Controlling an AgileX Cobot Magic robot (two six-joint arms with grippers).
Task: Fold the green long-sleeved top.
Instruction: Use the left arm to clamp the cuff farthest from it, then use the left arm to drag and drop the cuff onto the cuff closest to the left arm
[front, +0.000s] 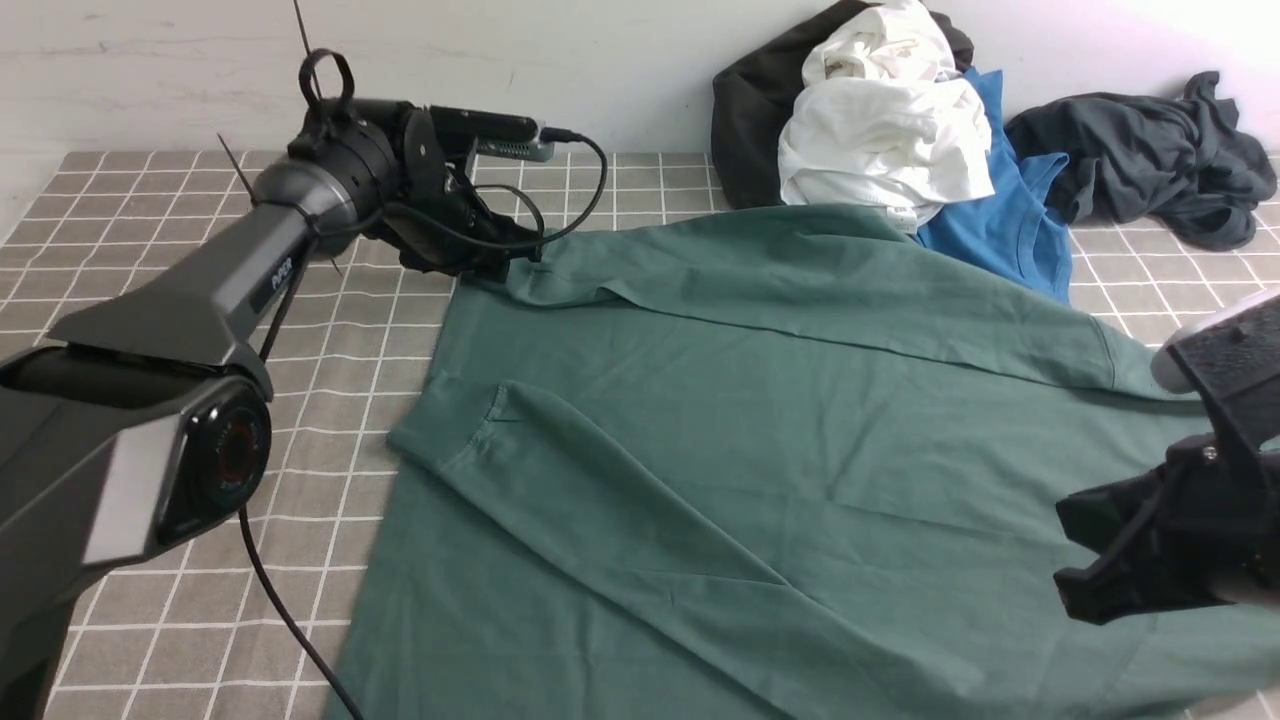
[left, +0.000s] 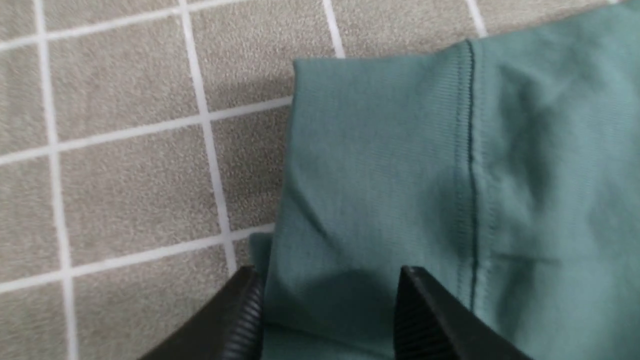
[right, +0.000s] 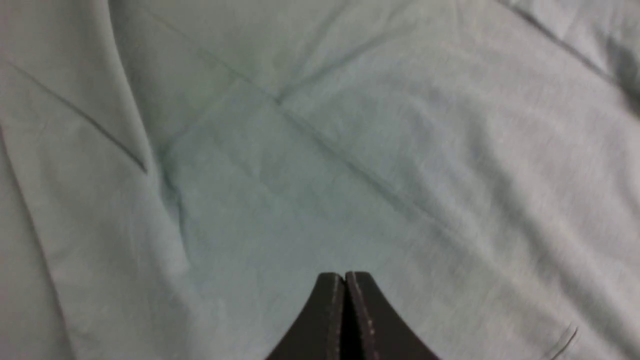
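The green long-sleeved top (front: 760, 430) lies spread across the tiled table cover, filling the middle and right. One sleeve is folded over the body, its ribbed cuff (front: 455, 430) at the left. My left gripper (front: 497, 264) is at the top's far left corner. In the left wrist view it (left: 329, 280) is open, with a ribbed green edge (left: 380, 150) between the jaws. My right gripper (front: 1072, 585) is raised over the top's near right part. In the right wrist view it (right: 344, 276) is shut and empty above green fabric (right: 320, 150).
A heap of clothes lies at the back right: a white garment (front: 880, 130), a blue tee (front: 1015, 225), a black garment (front: 750, 110) and a dark grey garment (front: 1150, 160). The left arm's cable (front: 290, 620) hangs over the grey tiled cover (front: 180, 620) at the near left.
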